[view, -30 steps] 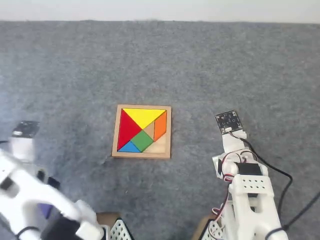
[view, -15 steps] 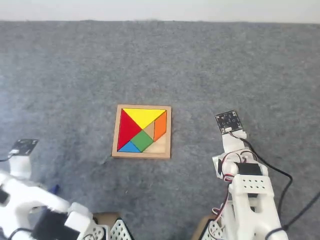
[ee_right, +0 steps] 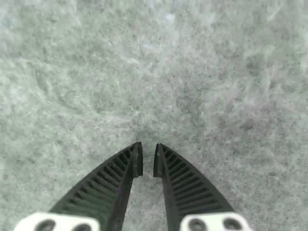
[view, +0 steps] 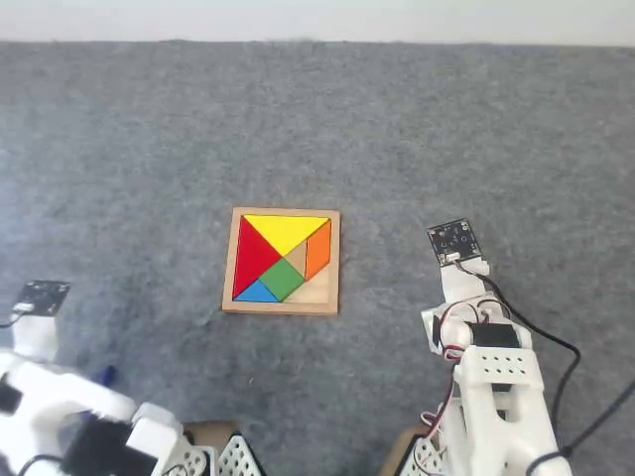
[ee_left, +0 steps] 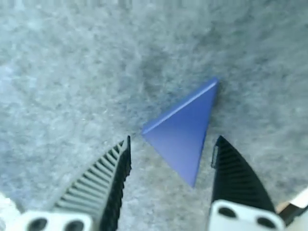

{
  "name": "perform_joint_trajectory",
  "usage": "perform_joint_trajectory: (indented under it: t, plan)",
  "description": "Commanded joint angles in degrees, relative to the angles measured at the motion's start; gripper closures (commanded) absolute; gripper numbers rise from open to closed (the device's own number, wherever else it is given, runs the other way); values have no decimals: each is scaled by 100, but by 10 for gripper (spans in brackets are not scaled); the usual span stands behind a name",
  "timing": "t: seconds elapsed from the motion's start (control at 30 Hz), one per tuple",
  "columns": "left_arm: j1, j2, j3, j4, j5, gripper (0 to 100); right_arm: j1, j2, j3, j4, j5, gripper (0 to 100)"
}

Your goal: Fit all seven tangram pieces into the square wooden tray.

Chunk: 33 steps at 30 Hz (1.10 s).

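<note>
Left pincer (ee_left: 173, 139) is spread wide, low over the gray fuzzy counter (view: 149, 149). It has one jaw on each side of a blue triangle (ee_left: 185, 130) that lies flat there. The jaws do not touch it. Right pincer (ee_right: 147, 145) is pressed almost together with nothing in it, over bare counter.

A second ago the left arm (view: 50, 407) stood taller and farther up the counter. It has since pulled back toward the near left corner. The right arm (view: 491, 372), at the near right, has not moved, and the tray (view: 283, 308) has not either.

The tray is a wooden square in the middle of the counter, well apart from both arms. Inside it are:
- a big yellow triangle (view: 283, 231) along the far side
- a big red triangle (view: 252, 256) on the left
- an orange piece (view: 317, 251) on the right
- a green square (view: 283, 279) near the front
- a small light blue triangle (view: 256, 292) in the near left corner

The near right corner shows plain wood, and so does a small spot in the middle. I cannot tell if that spot is a piece or a gap.

From above, the left arm covers its pincer, and a tiny bit of the blue triangle peeks out beside it. Both arms are cut off at the near edge.
</note>
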Motion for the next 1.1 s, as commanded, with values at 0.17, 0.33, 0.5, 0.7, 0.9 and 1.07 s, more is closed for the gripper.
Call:
perform_joint_trajectory:
  t: [0.17,0.33,0.5,0.7,0.9,1.07]
  plan:
    - [352,18,233,-624,-26,724,48,-119,-26,-57,62,936]
    - [360,220,321,-642,-53,727,48,-119,-26,-57,62,936]
    - [387,1046,-48,-325,-44,780,48,-119,-26,-57,62,936]
    - [422,1785,-813,598,-26,923,48,-119,-26,-57,62,936]
    - [563,1767,-875,642,-26,934,48,-119,-26,-57,62,936]
    - [1248,1125,-840,730,457,934,48,-119,-26,-57,62,936]
